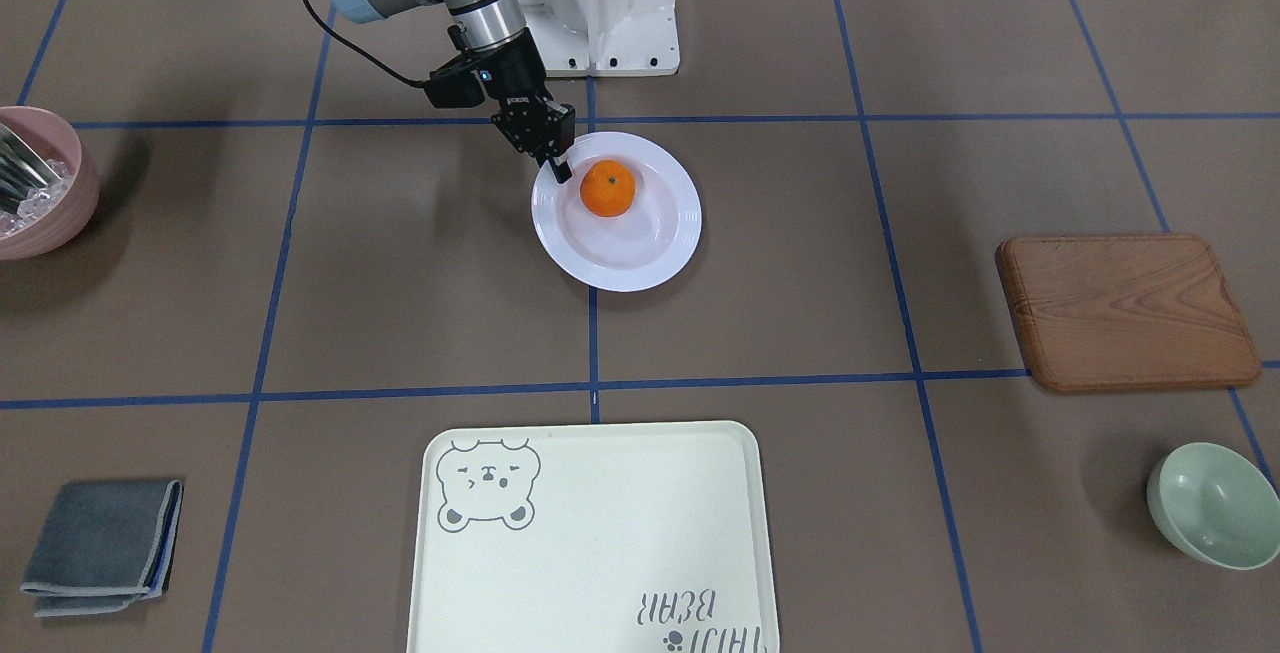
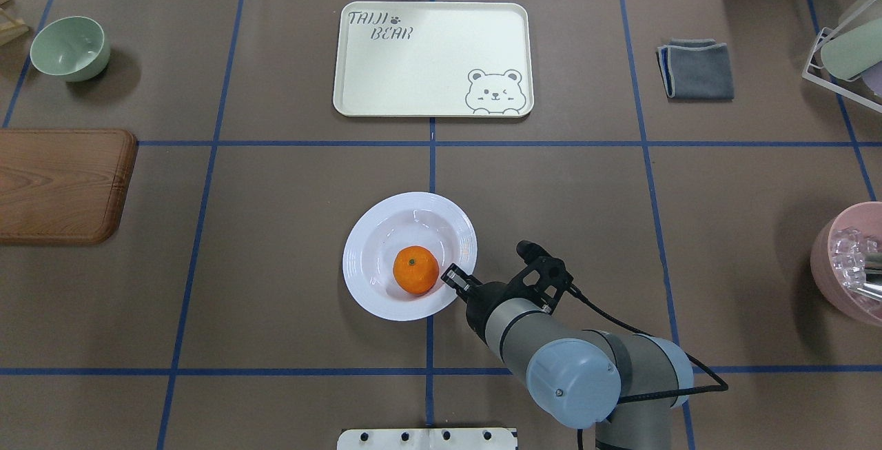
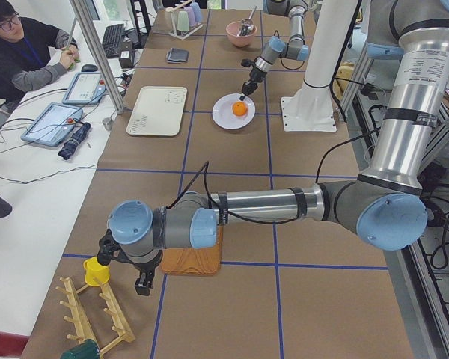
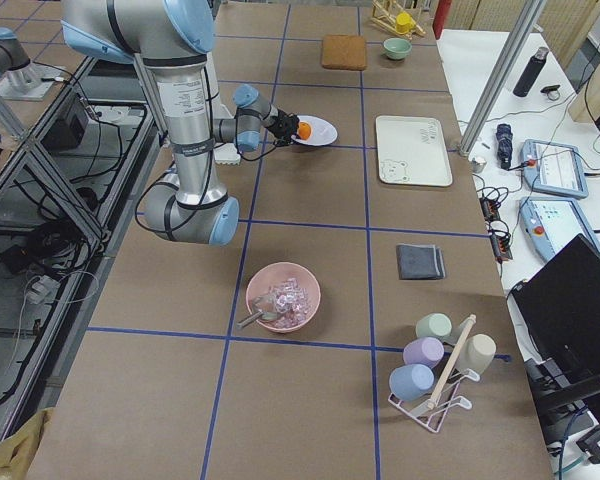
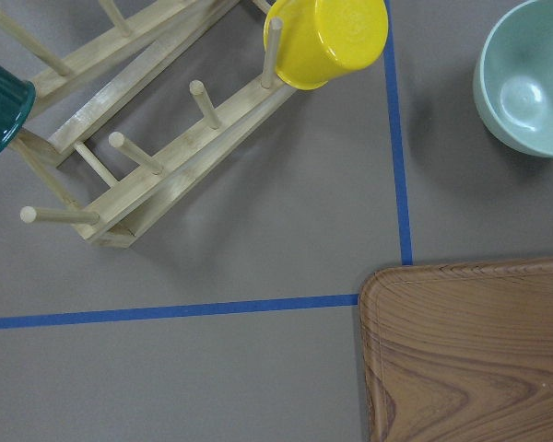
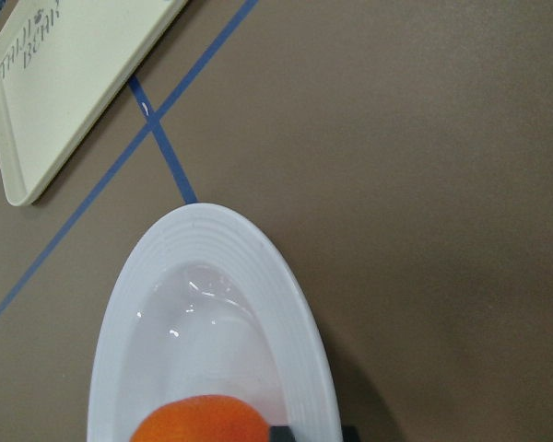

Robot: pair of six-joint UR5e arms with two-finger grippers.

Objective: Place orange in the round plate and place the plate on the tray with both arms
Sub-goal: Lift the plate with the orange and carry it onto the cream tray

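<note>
The orange (image 1: 607, 188) lies in the round plate (image 1: 650, 253), which stands flat on the table near the robot's base. My right gripper (image 1: 560, 165) is at the plate's rim just beside the orange, its fingers close together over the rim and still closing on it. From the right wrist I see two dark fingertips, one on each side of the rim of the plate (image 6: 221, 313). The tray (image 1: 590, 553) sits bare beyond the plate. My left gripper (image 3: 141, 286) hangs far off by a wooden mug rack; I cannot tell its state.
A wooden board (image 1: 1125, 308) and a pale-green bowl (image 1: 1215, 505) lie on my left side. On my right are a pink bowl (image 1: 40, 183) with ice and a folded grey cloth (image 1: 100, 545). A yellow cup (image 5: 327, 37) hangs on the rack (image 5: 166, 157). A person (image 3: 22, 52) sits at a side desk.
</note>
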